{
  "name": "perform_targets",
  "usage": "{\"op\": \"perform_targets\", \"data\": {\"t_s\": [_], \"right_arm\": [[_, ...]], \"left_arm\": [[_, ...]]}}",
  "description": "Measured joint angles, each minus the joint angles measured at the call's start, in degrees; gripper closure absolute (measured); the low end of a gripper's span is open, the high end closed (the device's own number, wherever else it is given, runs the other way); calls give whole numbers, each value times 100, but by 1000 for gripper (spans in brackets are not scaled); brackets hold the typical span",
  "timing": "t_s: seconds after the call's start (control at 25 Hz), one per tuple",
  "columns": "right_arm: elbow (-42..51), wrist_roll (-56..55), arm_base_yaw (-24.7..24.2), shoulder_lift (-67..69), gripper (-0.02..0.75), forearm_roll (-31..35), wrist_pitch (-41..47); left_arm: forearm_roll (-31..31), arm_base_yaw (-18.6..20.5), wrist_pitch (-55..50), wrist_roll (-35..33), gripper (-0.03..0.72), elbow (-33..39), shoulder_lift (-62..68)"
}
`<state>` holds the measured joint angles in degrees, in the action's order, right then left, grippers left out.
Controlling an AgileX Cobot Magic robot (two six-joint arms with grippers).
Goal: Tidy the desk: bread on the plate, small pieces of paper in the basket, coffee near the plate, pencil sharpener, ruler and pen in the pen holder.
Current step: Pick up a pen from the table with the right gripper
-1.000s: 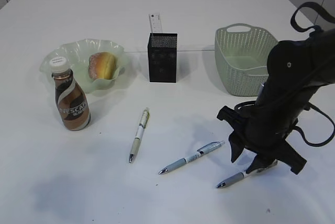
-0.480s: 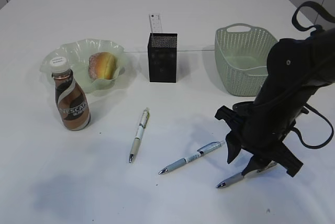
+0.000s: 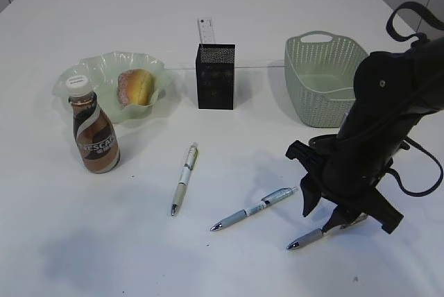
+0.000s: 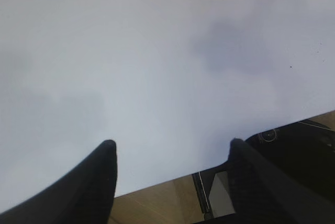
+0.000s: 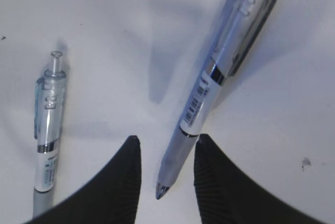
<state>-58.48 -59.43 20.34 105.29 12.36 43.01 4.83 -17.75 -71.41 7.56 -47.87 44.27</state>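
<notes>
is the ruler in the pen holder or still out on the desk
In. The ruler stands upright, its top sticking out above the rim of the black mesh pen holder; three pens lie on the desk.

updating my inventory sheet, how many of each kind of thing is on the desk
pens: 3
ruler: 1
pen holder: 1
bread: 1
plate: 1
coffee: 1
basket: 1
total: 9

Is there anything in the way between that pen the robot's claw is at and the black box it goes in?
Nothing tall blocks it. The pen lies between the right gripper's fingers, and only another pen lies flat on the desk on the way to the pen holder.
</notes>
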Motion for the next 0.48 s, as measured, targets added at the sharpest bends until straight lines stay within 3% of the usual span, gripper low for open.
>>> {"op": "perform_targets", "data": {"t_s": [0.32, 0.48], "right_arm": [[0, 0, 0, 0, 456, -47, -44], [0, -172, 0, 0, 364, -47, -44]], "left_arm": [[122, 0, 0, 0, 222, 0, 0], [154, 0, 0, 0, 222, 0, 0]]}}
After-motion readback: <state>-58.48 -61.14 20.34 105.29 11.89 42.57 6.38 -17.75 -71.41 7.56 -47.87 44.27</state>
